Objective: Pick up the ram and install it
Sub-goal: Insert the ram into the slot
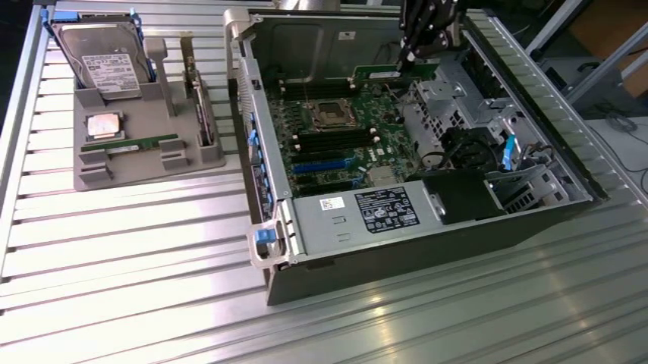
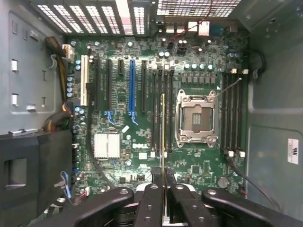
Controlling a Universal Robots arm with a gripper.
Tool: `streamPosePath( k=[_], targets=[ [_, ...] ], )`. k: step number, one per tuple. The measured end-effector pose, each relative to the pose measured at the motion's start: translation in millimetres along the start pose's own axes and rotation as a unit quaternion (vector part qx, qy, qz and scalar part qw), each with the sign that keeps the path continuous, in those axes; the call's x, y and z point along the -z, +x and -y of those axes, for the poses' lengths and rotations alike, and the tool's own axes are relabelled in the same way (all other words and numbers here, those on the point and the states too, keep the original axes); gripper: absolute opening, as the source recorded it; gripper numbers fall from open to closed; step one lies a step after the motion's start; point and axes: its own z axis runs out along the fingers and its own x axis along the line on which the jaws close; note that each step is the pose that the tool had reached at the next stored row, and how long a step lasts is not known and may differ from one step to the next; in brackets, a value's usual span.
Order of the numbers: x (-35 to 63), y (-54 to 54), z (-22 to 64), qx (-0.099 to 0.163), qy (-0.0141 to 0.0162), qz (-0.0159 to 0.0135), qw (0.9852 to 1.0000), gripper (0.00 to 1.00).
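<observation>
Exterior view, table: we see a slatted metal table [image 1: 121, 258] carrying a grey tray [image 1: 152, 173] on the exterior view's left, with an open computer case [image 1: 303, 34] to the tray's right.
Exterior view, tray: it holds a hard drive [image 1: 102, 57] at the far end, a processor chip [image 1: 105, 125] nearer, a spare memory stick [image 1: 142, 144] toward the near end, and a card [image 1: 199, 102] standing on edge along the tray's right side.
Exterior view, case: the motherboard [image 1: 324, 144] lies bare inside, with a power supply [image 1: 354, 216] at the near end.
Exterior view, pincer: the pincer [image 1: 410, 54] reaches down over the far end of the case, closed on the ram.
Exterior view, ram: the ram [image 1: 390, 73] shows as a long green strip held level at the pincer's tips, well apart from the tray.
Wrist view, pincer: its two black fingers [image 2: 151, 198] press on both faces of the ram, with no gap wider than the stick.
Wrist view, ram: we see it edge-on as a thin line running lengthwise along the black memory slots [image 2: 156, 113] just beside the processor socket [image 2: 195, 118]. It does not touch a slot.
Wrist view, board: a blue expansion slot [image 2: 131, 87] stands beyond those memory slots, on the side away from the socket.
</observation>
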Motion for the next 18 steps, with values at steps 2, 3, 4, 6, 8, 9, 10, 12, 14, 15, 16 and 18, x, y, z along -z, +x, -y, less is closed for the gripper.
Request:
streamPosePath(
  k=[2, 3, 4, 6, 8, 9, 10, 12, 14, 15, 16, 18],
  targets=[
    [-5.0, 1.1, 0.1, 0.000, 0.0000, 0.0016, 1.0000, 0.13],
    [-8.0, 1.2, 0.2, 0.000, 0.0000, 0.0016, 1.0000, 0.13],
    [-12.2, 1.3, -0.1, 0.000, 0.0000, 0.0016, 1.0000, 0.13],
    [-22.6, 1.4, -5.3, 0.000, 0.0000, 0.0016, 1.0000, 0.13],
    [-26.6, 1.4, -12.0, 0.000, 0.0000, 0.0016, 1.0000, 0.13],
    [-27.9, 1.4, -13.0, 0.000, 0.0000, 0.0016, 1.0000, 0.13],
    [-29.7, 1.5, -13.5, 0.000, 0.0000, 0.0016, 1.0000, 0.13],
    [-32.3, 1.6, -14.0, 0.000, 0.0000, 0.0016, 1.0000, 0.13],
    [-35.1, 2.4, -17.6, 0.000, 0.0000, 0.0015, 1.0000, 0.13],
    [-36.0, 2.9, -19.9, 0.000, 0.0000, 0.0016, 1.0000, 0.13],
    [-36.7, 3.2, -21.6, 0.000, 0.0000, 0.0016, 1.0000, 0.13],
    [-38.4, 3.4, -23.1, 0.000, 0.0001, 0.0016, 1.0000, 0.13]
  ],
)
